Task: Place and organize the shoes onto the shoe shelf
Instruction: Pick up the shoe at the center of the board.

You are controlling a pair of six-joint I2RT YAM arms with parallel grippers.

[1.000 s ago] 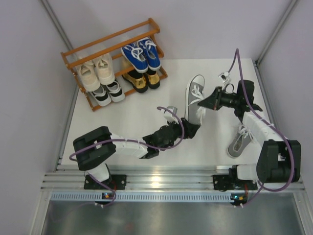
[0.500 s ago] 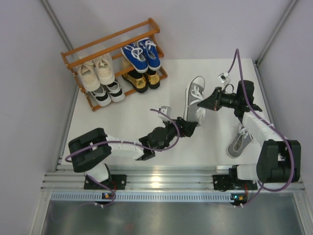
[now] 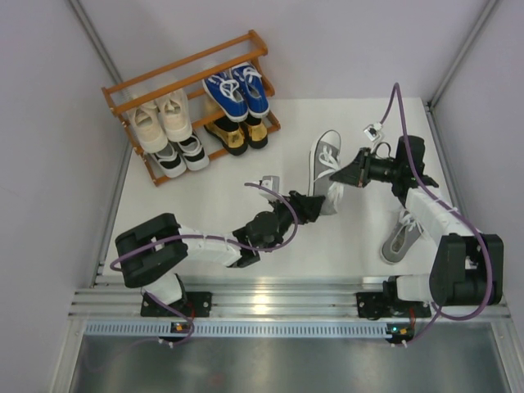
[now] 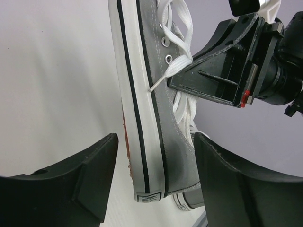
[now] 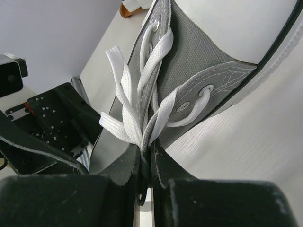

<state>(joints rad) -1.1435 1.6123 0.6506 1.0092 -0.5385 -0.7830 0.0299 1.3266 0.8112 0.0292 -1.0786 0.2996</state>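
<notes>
The grey sneaker (image 3: pixel 326 164) — canvas upper, white rubber sole with a dark stripe, flat white laces — is found tipped on edge at the middle of the surface (image 3: pixel 213 188), well apart from the slatted wooden shoe shelf (image 3: pixel 187 62). Its upper is pinched at the laces by the closed right pincer (image 3: pixel 337 175); its heel is straddled by the open left pincer (image 3: pixel 315 205).

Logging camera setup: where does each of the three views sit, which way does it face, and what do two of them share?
Top external: above and behind the bases, looking down on the table, shoe shelf far left; both arms show.
Left wrist: on the left gripper, looking between its open fingers at the heel of the grey sneaker; right gripper beyond.
Right wrist: on the right gripper, looking along shut fingers pinching that sneaker's laces.
Shared: both wrist views show the same grey sneaker.
</notes>
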